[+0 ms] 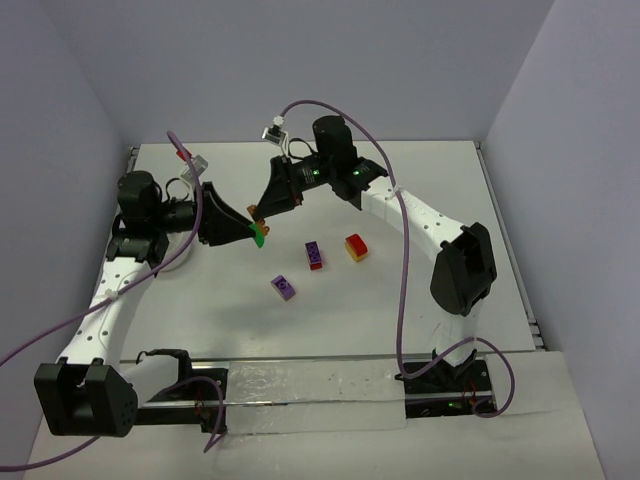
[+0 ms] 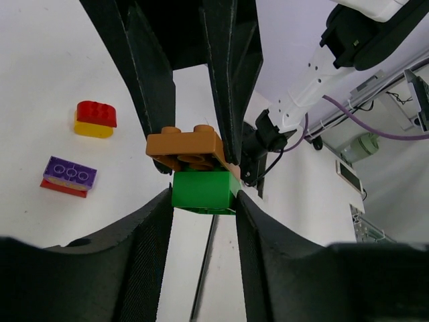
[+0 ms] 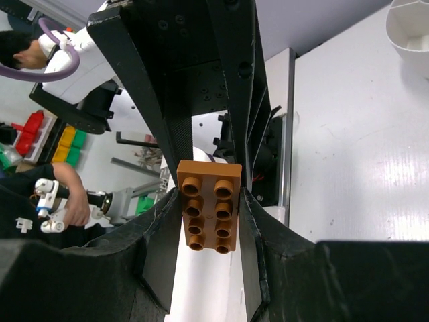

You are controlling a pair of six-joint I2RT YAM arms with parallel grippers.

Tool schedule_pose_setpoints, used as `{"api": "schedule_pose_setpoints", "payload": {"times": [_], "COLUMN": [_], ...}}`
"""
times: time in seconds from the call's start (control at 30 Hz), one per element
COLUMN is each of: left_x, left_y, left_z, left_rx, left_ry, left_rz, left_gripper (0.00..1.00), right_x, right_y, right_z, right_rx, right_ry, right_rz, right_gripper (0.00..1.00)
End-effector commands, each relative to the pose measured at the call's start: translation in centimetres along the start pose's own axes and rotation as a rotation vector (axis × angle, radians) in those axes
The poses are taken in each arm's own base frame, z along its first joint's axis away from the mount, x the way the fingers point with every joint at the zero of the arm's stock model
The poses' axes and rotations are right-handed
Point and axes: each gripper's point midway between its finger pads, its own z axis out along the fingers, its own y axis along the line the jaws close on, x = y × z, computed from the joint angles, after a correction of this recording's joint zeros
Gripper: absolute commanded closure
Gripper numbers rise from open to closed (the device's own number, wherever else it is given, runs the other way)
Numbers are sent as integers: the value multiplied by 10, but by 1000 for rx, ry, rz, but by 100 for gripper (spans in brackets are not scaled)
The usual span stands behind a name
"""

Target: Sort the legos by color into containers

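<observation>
Legos joined in a stack cannot go to separate colours, which is probably why the orange brick [image 3: 209,213] and green brick [image 2: 204,191] hang in the air between the arms, one pressed onto the other. The right end effector [image 1: 262,208] is clamped on the orange brick. The left end effector [image 1: 248,232] has its fingers against both sides of the green brick, gripping it from the opposite side, likely so the two can be pulled apart. On the worktop [image 1: 200,300] lie a lone purple brick [image 1: 283,287], a purple-on-red pair [image 1: 314,255] and a red-and-yellow pair [image 1: 356,247]; both pairs would also need splitting. The white tub [image 3: 410,30] stands well apart, seen at the edge of the right wrist view and in the top external view.
</observation>
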Motion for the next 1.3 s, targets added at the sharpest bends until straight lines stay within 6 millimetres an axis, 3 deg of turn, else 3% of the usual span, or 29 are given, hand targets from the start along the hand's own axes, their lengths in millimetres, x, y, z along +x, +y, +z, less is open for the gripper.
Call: {"api": "schedule_pose_setpoints", "payload": {"times": [0.0,0.07,0.17,0.27,0.47,0.7,0.8,0.9,1.1,1.27], "left_x": [-4,-3,0,3,17,20,12,-2,-31,-46], "left_y": [-11,-10,-7,-1,12,40,53,77,129,146], "left_z": [1,1,1,0,-8,-37,-56,-84,-177,-226], "left_rx": [51,50,32,-6,-77,-190,-284,-494,-1115,-1325], "left_ry": [6,7,11,16,51,47,38,26,-45,-88], "left_rz": [52,47,39,47,34,50,93,158,289,318], "left_gripper": [58,64,87,100,100,100,100,100,100,100], "right_x": [-9,-10,-10,-13,-19,-22,-22,-19,-22,-24], "right_y": [33,35,35,34,37,38,27,14,-13,-35], "right_z": [-4,-5,-6,-9,-23,-44,-56,-61,-67,-68], "right_rx": [-43,-44,-34,-13,13,50,104,170,326,433], "right_ry": [-4,-6,-6,-12,-32,-51,-64,-68,-78,-81], "right_rz": [-97,-105,-107,-137,-156,-176,-185,-175,-163,-160], "right_gripper": [100,100,100,100,100,100,100,100,100,100]}}
